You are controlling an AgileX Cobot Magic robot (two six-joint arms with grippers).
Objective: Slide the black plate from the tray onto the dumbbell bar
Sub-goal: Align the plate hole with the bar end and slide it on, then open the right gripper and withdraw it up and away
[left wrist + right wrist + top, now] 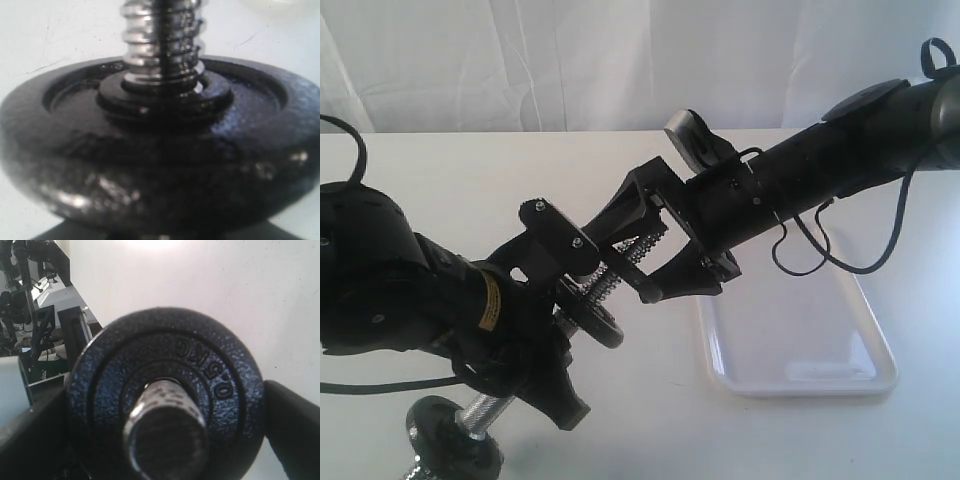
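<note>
Fingers [295, 435] of the right gripper [680, 290] flank the black plate [210, 370] on the dumbbell bar [610, 280]; pinch unclear, likewise left gripper [560, 330].

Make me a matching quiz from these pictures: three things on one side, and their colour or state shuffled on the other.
Things:
1. black plate
2. tray
3. dumbbell bar

States:
A. glossy white, low raised rim
B. dark disc, with the rod passing through its central hole
C. chrome, coarsely threaded, tilted

Pairs: 1-B, 2-A, 3-C
</note>
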